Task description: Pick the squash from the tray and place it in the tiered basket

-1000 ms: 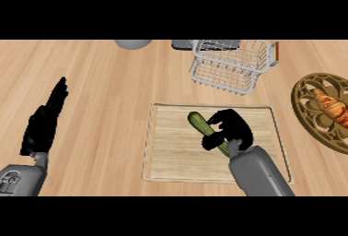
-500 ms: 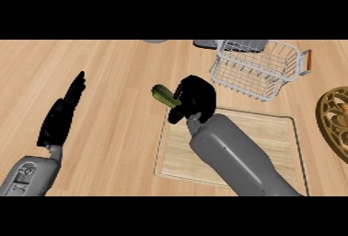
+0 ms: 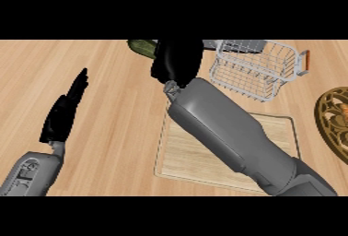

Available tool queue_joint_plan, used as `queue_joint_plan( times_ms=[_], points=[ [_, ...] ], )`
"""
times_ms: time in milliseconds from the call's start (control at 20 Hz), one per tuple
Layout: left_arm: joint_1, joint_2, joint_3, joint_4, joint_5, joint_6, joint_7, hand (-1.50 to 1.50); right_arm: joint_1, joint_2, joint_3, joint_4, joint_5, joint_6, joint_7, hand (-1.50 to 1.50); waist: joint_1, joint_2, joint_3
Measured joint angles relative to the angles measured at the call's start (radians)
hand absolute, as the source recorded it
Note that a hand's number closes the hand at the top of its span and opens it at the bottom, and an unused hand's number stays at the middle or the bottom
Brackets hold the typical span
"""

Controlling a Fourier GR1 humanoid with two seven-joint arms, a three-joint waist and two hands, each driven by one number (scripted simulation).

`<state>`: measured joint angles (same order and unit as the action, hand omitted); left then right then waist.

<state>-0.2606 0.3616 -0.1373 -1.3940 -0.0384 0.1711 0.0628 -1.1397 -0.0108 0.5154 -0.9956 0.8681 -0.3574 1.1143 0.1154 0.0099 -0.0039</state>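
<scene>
Head view: the right hand [image 3: 178, 59] is up near the top edge, its fingers curled round the dark green squash [image 3: 141, 46]. Only the squash's left end shows beside the hand; the rest is hidden behind it. The squash is above the desk [image 3: 115, 92], off the wooden tray [image 3: 185, 157] and just left of the white wire tiered basket [image 3: 253, 73], whose upper part is cut off. The grey right forearm crosses the tray and hides its middle. The left hand [image 3: 65, 113] rests at the left, fingers straight. A brown patterned dish [image 3: 333, 115] is cut by the right edge.
</scene>
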Motion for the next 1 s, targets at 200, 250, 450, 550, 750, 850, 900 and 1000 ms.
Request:
queue_joint_plan(
  times_ms=[200, 250, 450, 550, 750, 850, 900, 1000],
  points=[
    [-0.001, -0.002, 0.010, 0.019, -0.001, 0.004, -0.003, 0.00, -0.139, 0.000, -0.017, 0.090, 0.072, -0.010, 0.034, 1.50, -0.019, -0.002, 0.000],
    [0.000, 0.002, 0.018, 0.024, 0.002, 0.003, -0.007, 0.00, -0.167, 0.000, -0.017, 0.119, 0.089, -0.005, 0.044, 1.50, -0.024, -0.002, -0.001],
    [0.000, 0.012, 0.038, 0.035, 0.003, 0.003, -0.010, 0.00, -0.282, 0.001, -0.053, 0.213, 0.096, 0.021, 0.059, 1.50, -0.043, -0.004, 0.000],
    [0.015, 0.014, 0.038, 0.021, 0.004, -0.002, -0.010, 0.00, -0.323, 0.001, -0.075, 0.253, 0.080, 0.021, 0.054, 1.50, -0.044, -0.003, 0.001],
    [0.027, 0.016, 0.053, 0.020, 0.010, -0.006, -0.020, 0.00, -0.363, 0.003, -0.135, 0.345, 0.059, -0.012, 0.008, 1.50, -0.055, 0.000, 0.001],
    [0.039, 0.016, 0.058, 0.017, 0.007, -0.005, -0.026, 0.00, -0.378, 0.004, -0.142, 0.398, 0.053, -0.020, -0.011, 1.50, -0.058, 0.000, 0.001],
    [0.035, 0.016, 0.062, 0.017, 0.009, -0.007, -0.021, 0.00, -0.389, 0.005, -0.152, 0.427, 0.054, -0.024, -0.023, 1.50, -0.062, 0.001, 0.002],
    [0.042, 0.016, 0.066, 0.018, 0.005, -0.004, -0.024, 0.00, -0.405, 0.002, -0.166, 0.486, 0.065, -0.028, -0.043, 1.50, -0.067, 0.001, 0.002]
  ],
)
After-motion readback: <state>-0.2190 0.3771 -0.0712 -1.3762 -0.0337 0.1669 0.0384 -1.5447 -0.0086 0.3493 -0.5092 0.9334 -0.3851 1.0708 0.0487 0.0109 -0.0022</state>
